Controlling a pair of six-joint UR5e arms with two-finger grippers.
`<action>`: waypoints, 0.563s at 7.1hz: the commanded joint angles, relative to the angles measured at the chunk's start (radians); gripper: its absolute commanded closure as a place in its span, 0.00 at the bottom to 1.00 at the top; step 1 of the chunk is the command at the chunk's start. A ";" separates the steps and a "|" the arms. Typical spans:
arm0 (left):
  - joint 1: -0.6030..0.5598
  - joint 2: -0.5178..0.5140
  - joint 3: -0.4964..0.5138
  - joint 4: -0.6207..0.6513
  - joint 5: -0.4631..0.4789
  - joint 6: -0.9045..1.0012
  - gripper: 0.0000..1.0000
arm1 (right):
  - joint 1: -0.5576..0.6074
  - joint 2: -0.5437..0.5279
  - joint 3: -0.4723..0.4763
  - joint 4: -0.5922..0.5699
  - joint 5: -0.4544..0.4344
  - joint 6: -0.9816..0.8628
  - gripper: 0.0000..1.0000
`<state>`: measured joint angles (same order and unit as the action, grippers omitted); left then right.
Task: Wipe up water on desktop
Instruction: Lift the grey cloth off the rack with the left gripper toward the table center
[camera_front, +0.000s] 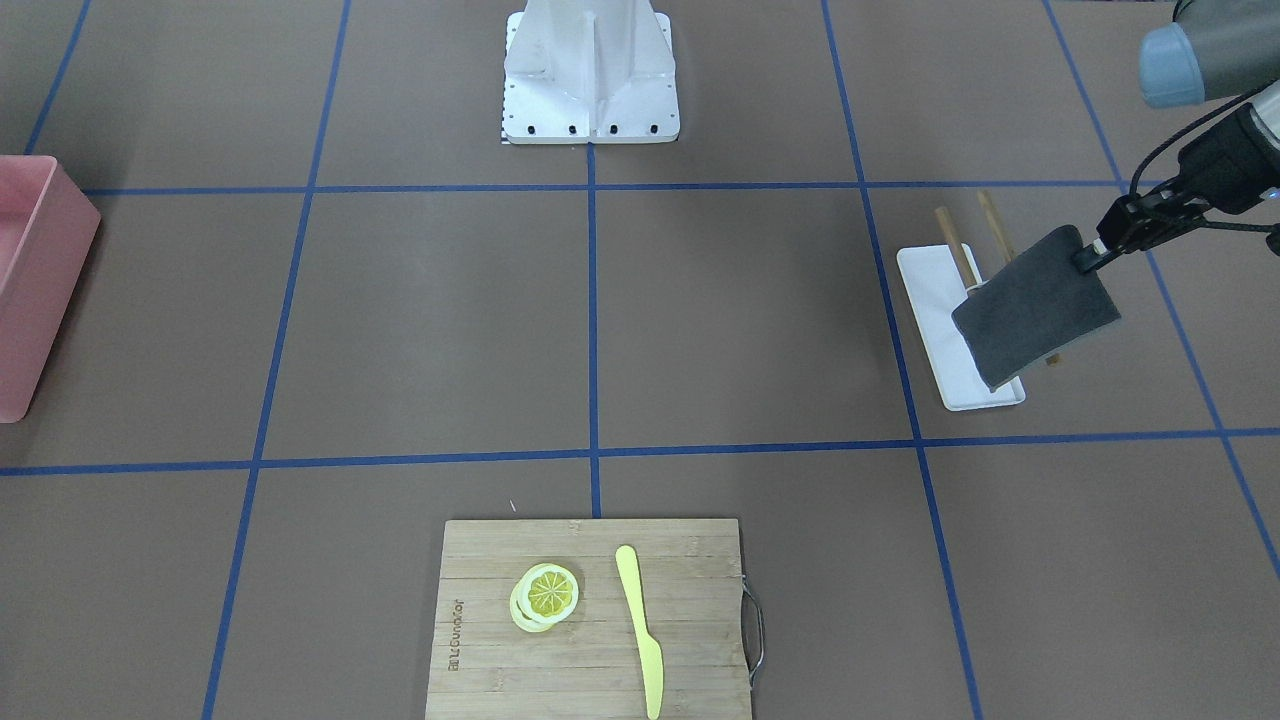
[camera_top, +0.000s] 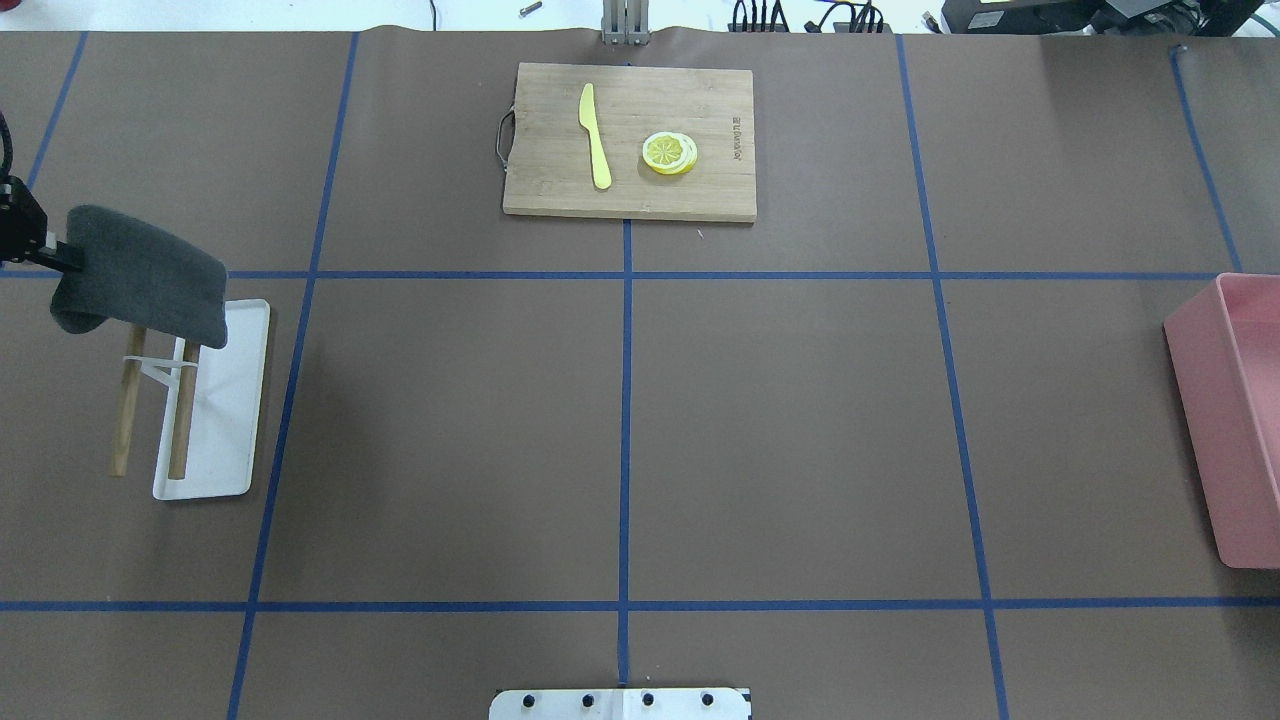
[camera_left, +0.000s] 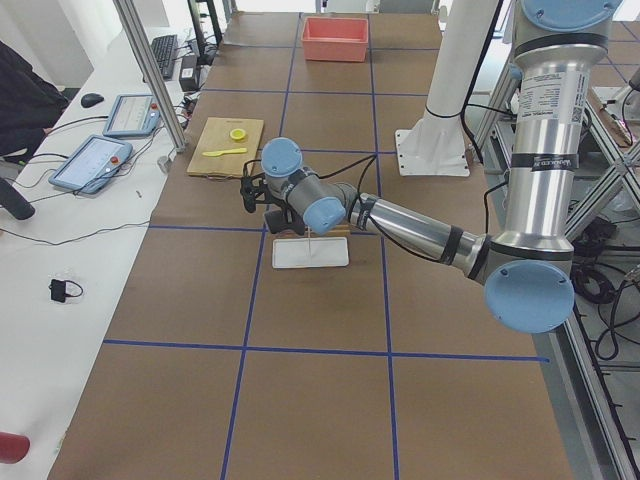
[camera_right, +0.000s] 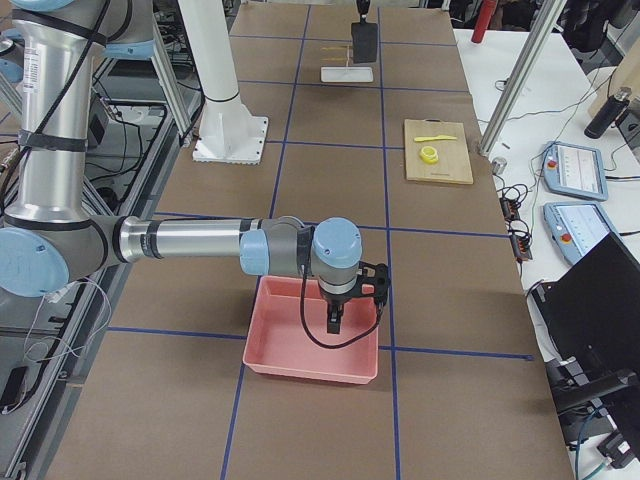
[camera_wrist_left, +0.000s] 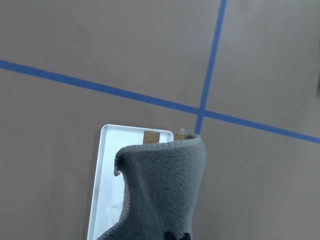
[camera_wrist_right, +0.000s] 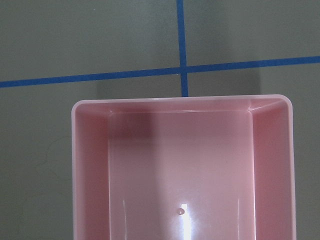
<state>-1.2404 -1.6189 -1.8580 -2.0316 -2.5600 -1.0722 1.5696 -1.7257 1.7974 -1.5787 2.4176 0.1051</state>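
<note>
The left gripper (camera_front: 1092, 257) clamps a grey cloth (camera_front: 1035, 305) in the air above a white tray (camera_front: 928, 300) near one end of the brown desktop (camera_front: 750, 320), where no water is visible and wiping has apparently not yet begun, while the right gripper (camera_right: 338, 305) hangs over a pink bin (camera_right: 300, 352), open.

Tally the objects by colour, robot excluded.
Yellow: 2, knife, lemon-slice stack
Grey: 1, cloth
White: 1, tray
Pink: 1, bin
Wood: 3, cutting board, two rods
Total: 8
</note>
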 joint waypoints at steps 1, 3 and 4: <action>-0.005 -0.082 -0.003 0.001 -0.002 -0.168 1.00 | -0.028 0.038 0.010 -0.003 -0.008 0.008 0.00; 0.008 -0.181 0.002 0.002 0.004 -0.340 1.00 | -0.032 0.047 0.008 0.006 -0.002 0.008 0.00; 0.045 -0.243 0.011 0.005 0.007 -0.459 1.00 | -0.042 0.051 0.011 0.008 0.027 0.011 0.00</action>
<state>-1.2270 -1.7912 -1.8555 -2.0293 -2.5566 -1.3986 1.5362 -1.6818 1.8046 -1.5729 2.4188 0.1121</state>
